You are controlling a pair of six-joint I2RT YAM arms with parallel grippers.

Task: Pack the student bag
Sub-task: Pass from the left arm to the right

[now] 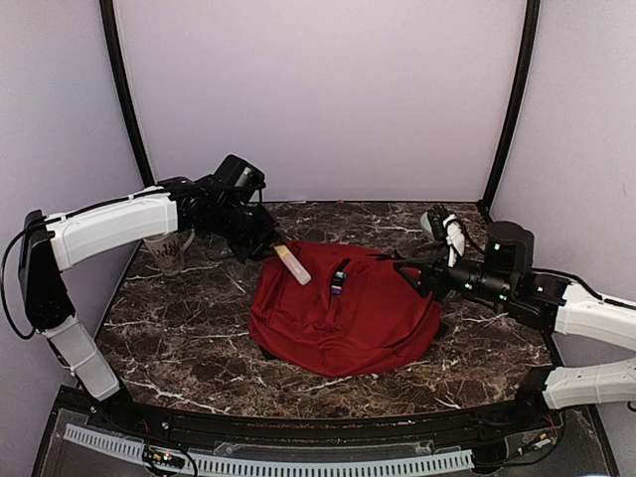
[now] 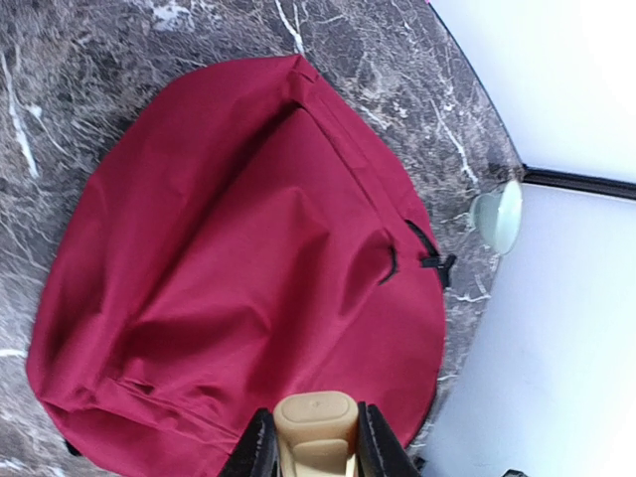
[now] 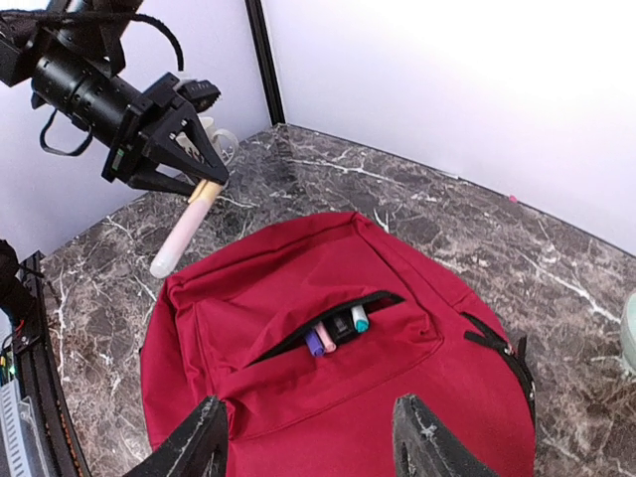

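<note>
The student bag (image 1: 343,318) is deep red with black zippers. Pen caps (image 3: 314,345) in its pocket slit are purple, pink and teal. Under the bag, the counter (image 1: 189,328) is dark brown marble veined white. The tube (image 3: 184,234) in the black left tool (image 3: 203,183) is tan, fading to pinkish white.

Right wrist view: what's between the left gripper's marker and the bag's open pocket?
Only bare red fabric of the student bag; nothing else sits between the marker and the pocket, seen in the right wrist view.
</note>
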